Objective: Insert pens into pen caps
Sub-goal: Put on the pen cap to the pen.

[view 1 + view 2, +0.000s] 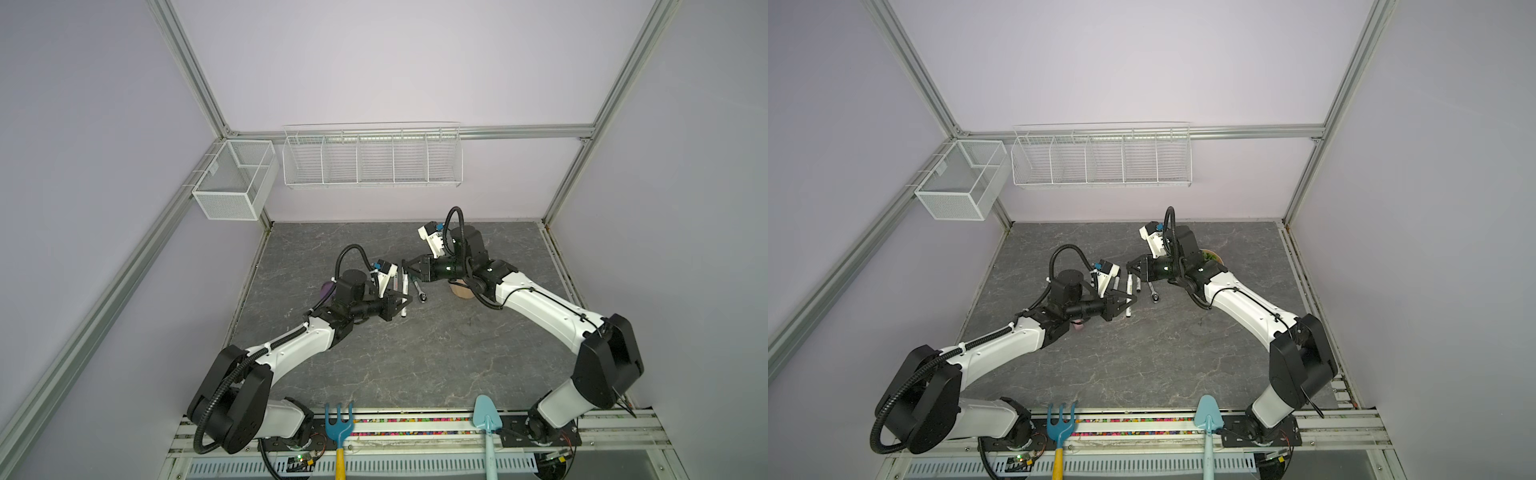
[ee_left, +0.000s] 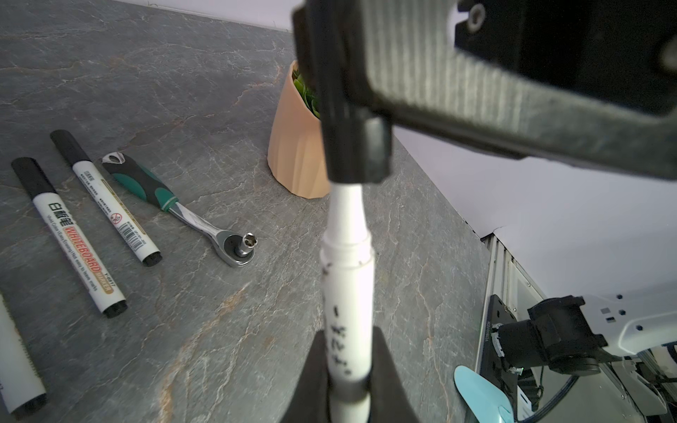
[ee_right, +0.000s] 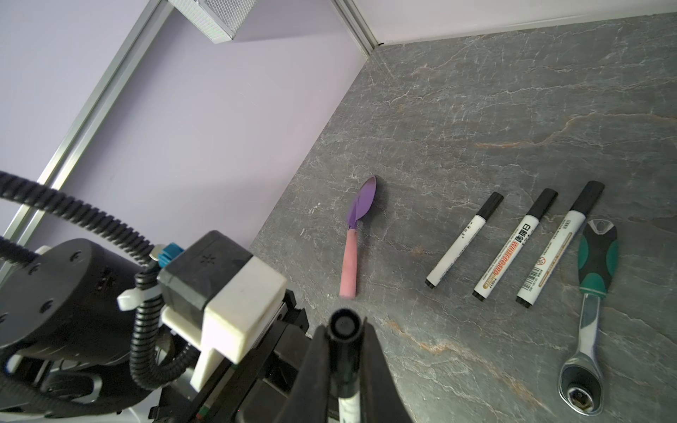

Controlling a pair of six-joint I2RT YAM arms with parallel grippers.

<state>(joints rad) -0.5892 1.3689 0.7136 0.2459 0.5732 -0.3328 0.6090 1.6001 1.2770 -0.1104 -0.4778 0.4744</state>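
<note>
My left claw (image 2: 348, 340) is clenched on the white barrel of the held pen (image 2: 348, 285), whose neck enters the black cap (image 2: 357, 146) pinched by my right claw (image 3: 344, 329), directly opposite. On the table (image 3: 476, 91) below both claws lie three capped pens (image 3: 514, 243) in a row, a ratchet wrench (image 3: 593, 293) just beside the last; a trowel (image 3: 353, 238) lies behind the left claw, a plant pot (image 2: 296, 146) behind the right.
</note>
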